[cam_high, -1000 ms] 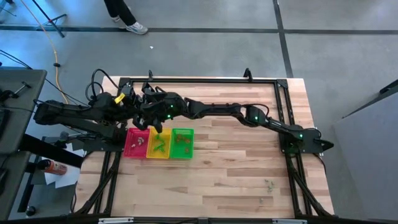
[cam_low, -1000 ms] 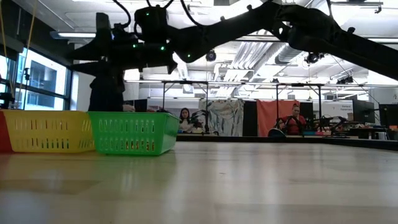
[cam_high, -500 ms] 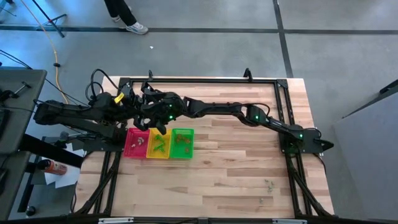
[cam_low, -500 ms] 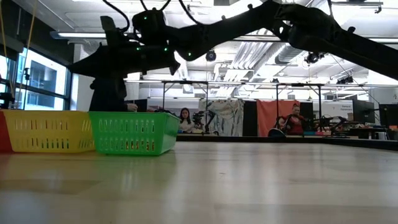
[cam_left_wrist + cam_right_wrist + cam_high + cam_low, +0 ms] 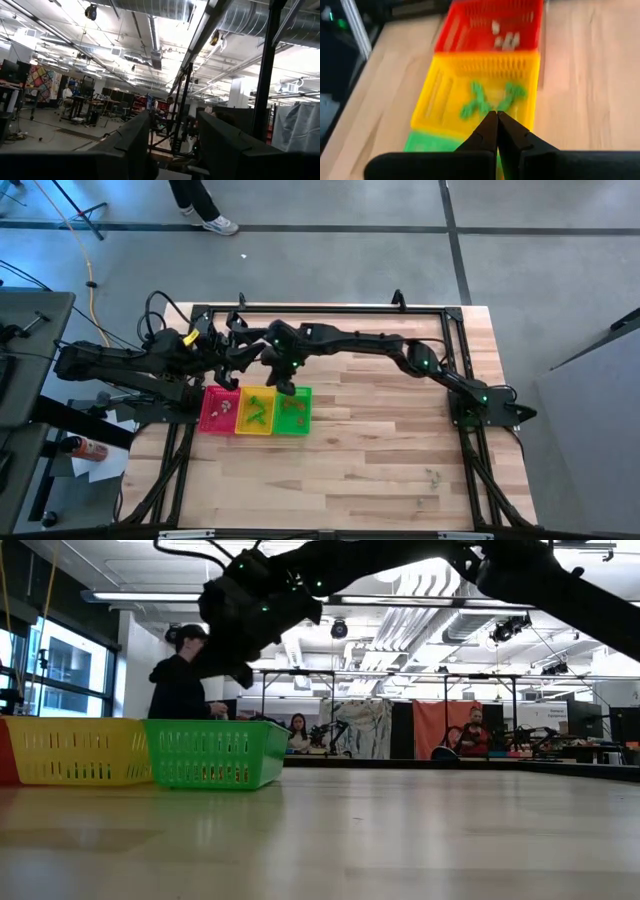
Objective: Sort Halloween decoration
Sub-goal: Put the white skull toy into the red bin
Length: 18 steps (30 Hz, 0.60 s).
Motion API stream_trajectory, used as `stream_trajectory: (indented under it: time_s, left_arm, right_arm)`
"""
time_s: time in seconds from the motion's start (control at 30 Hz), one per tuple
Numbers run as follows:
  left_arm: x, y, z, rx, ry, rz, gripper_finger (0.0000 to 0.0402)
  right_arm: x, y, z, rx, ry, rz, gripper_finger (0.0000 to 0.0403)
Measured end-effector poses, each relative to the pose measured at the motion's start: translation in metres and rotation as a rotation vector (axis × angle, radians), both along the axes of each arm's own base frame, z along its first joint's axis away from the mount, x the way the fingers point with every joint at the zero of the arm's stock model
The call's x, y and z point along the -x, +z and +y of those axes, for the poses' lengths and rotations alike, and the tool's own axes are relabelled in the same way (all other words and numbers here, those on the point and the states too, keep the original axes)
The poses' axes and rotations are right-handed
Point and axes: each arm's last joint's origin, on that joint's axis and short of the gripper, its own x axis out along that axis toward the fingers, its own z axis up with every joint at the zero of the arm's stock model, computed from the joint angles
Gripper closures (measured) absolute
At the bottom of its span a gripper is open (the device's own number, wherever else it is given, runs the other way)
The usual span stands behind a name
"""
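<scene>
Three trays stand in a row at the table's left: red (image 5: 215, 412), yellow (image 5: 254, 411) and green (image 5: 293, 409). Green trinkets (image 5: 481, 101) lie in the yellow tray (image 5: 527, 90) and pale ones (image 5: 505, 39) in the red tray (image 5: 470, 30). A few more trinkets (image 5: 432, 476) lie loose on the table near its right front. My right gripper (image 5: 497, 119) hangs shut above the yellow tray's edge next to the green tray (image 5: 422, 142), with nothing between its fingers. My left gripper (image 5: 172, 150) is open and empty, held level by the red tray's far side (image 5: 232, 368).
The black frame rail (image 5: 330, 309) runs along the table's far edge. The right arm (image 5: 370, 345) spans the far half of the table. Bare wood (image 5: 380, 450) stretches right of the trays. A person (image 5: 180, 680) stands behind the table.
My right gripper has moved toward the table's right edge, from over the yellow tray to the border between the yellow and green trays, and its forearm has swung up and toward the far edge. The left arm has kept still.
</scene>
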Motion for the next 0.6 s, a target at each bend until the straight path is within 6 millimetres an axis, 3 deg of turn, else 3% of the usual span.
stream_trajectory:
  time_s: [0.27,0.6]
  left_arm:
    - [0.000,0.000,0.000,0.000,0.000,-0.002,0.0243]
    - [0.000,0.001,0.000,0.001,0.000,-0.007,0.0243]
  right_arm:
    - [0.021,-0.001,0.001,0.032,0.076,0.161,0.0403]
    - [0.053,0.024,-0.004,0.091,0.061,0.191,0.0403]
